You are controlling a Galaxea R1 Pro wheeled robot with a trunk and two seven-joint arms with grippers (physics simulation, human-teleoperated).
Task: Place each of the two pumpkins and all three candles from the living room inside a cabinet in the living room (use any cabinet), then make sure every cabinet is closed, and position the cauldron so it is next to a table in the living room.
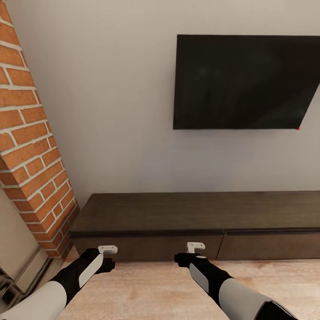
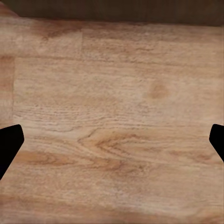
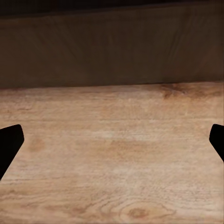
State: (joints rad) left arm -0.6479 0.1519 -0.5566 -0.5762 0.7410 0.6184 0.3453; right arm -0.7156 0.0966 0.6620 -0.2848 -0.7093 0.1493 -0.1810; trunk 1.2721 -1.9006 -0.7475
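Nearest the head camera, both arms hang low over the pale wood floor [image 1: 146,289]. The left gripper [image 1: 108,250] and right gripper [image 1: 195,247] both stand released, fingertips spread wide with nothing between them. Just beyond them the cabinet [image 1: 195,213] runs along the wall: long, low, dark-brown wood grain, flat top, handle-less drawer fronts shut. A black television [image 1: 244,82] hangs above; a brick column [image 1: 31,142] stands left. No writing is legible.
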